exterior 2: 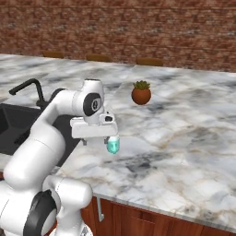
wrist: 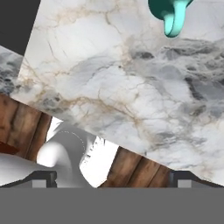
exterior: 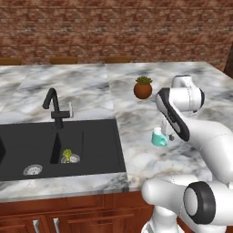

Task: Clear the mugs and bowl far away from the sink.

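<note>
I am hovering my wide-open gripper (exterior 2: pixel 112 138) over a teal mug (exterior: pixel 159 138) on the counter (exterior 2: pixel 184 138); sink (exterior: pixel 91 145) at nine o'clock is holding a small green thing (exterior: pixel 67 155).

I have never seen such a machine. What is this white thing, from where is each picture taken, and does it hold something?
The white thing is a robot arm in a simulated kitchen. Two pictures come from cameras behind the arm, on its left and right; the third looks along its hand. On the marble counter stand a small teal mug and a potted plant. The black sink with its faucet is beside them. The tool hangs beside the mug, fingers apart, and holds nothing.
</note>
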